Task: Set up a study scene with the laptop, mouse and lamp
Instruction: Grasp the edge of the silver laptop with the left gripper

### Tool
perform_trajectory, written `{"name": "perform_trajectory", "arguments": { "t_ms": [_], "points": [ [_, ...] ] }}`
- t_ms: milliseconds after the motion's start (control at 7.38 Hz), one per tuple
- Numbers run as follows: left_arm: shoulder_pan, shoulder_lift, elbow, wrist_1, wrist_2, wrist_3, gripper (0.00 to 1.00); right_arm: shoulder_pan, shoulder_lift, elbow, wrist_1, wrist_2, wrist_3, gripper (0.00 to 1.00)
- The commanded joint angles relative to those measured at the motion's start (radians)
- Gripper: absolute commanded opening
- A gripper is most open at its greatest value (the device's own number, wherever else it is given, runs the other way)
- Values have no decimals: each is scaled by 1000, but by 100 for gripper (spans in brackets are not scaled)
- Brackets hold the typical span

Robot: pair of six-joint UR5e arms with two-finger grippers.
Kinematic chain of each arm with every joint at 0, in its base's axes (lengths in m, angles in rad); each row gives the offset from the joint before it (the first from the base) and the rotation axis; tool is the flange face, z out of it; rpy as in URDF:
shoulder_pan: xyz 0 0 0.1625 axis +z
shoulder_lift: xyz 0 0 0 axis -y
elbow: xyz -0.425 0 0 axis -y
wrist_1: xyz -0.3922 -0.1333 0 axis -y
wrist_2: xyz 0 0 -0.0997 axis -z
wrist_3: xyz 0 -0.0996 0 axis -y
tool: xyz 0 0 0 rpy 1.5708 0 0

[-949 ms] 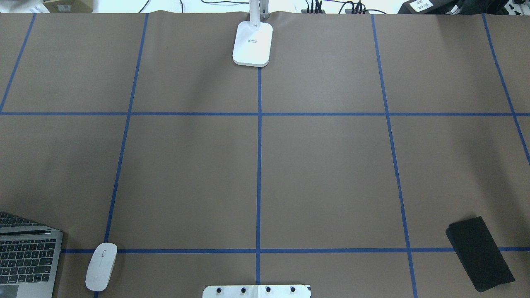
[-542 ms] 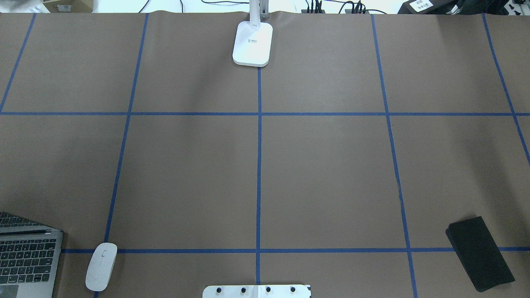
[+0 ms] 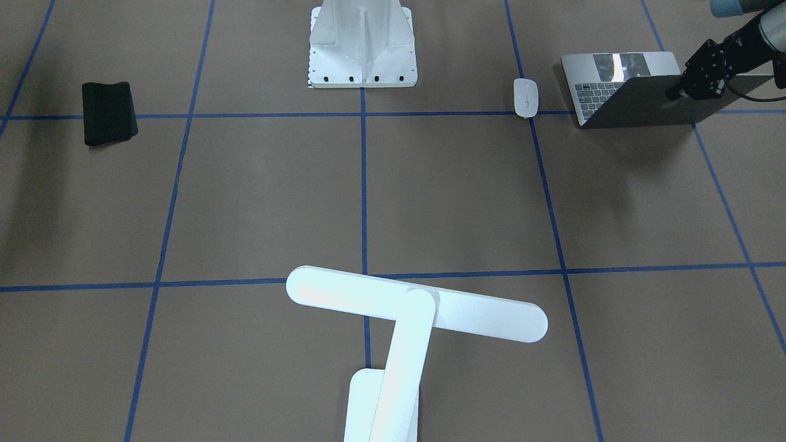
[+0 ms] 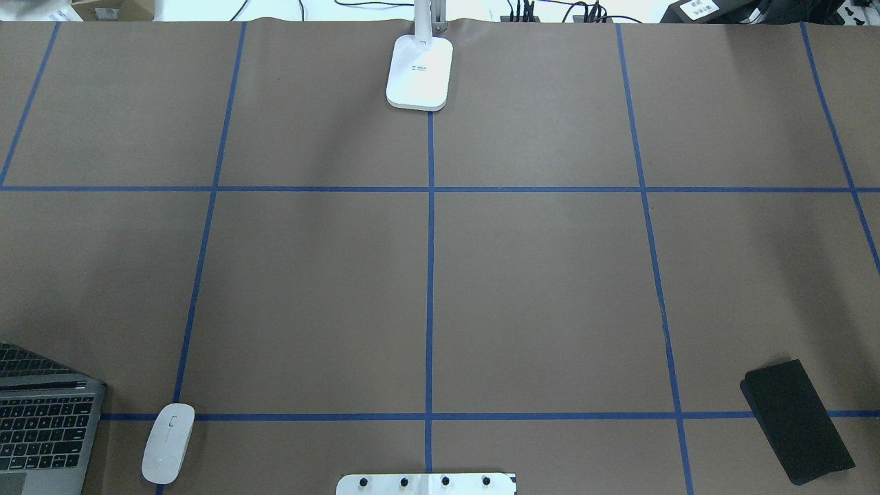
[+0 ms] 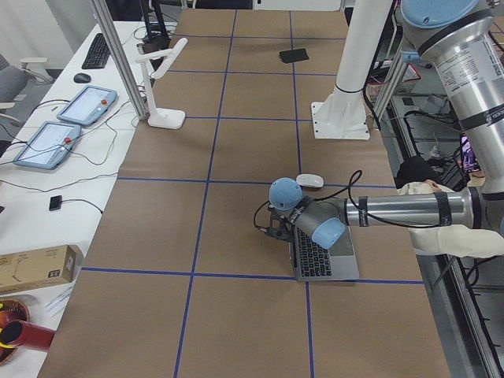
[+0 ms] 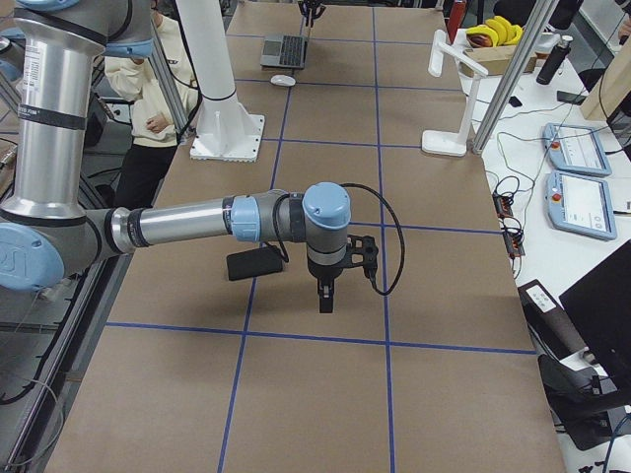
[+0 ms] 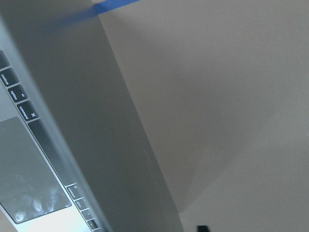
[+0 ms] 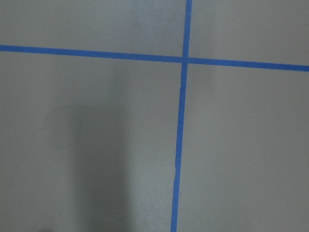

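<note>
The laptop (image 3: 638, 92) stands partly open at the table's near left corner; it also shows in the overhead view (image 4: 41, 433). My left gripper (image 3: 675, 92) is closing on the top edge of its lid. The left wrist view shows its keys and trackpad (image 7: 29, 154). The white mouse (image 3: 526, 97) lies flat beside the laptop, apart from it. The lamp (image 3: 417, 311) stands at the far middle edge, its base (image 4: 420, 72) on the centre line. My right gripper (image 6: 325, 301) points down over bare table beside a black pad; I cannot tell if it is open.
The black pad (image 4: 796, 421) lies at the near right. The white ribbed pedestal (image 3: 362, 43) stands at the near middle edge. Blue tape lines (image 4: 430, 275) divide the brown table cover. Tablets and cables lie beyond the far edge.
The laptop's lid has tilted open a little more, so more of the screen shows in the overhead view. The mouse, lamp and black pad have not moved.
</note>
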Motion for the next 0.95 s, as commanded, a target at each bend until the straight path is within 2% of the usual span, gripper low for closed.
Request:
{"name": "perform_trajectory", "arguments": {
  "t_ms": [0, 542, 813],
  "points": [
    [-6, -36, -1, 0, -120, 1, 0, 0, 0, 0, 0, 1, 0, 100],
    [-30, -59, -19, -2, -152, 3, 0, 14, -8, 0, -2, 1, -2, 100],
    [-85, -151, -7, 24, -199, 1, 0, 14, -15, -2, -3, 1, -2, 100]
  ]
}}
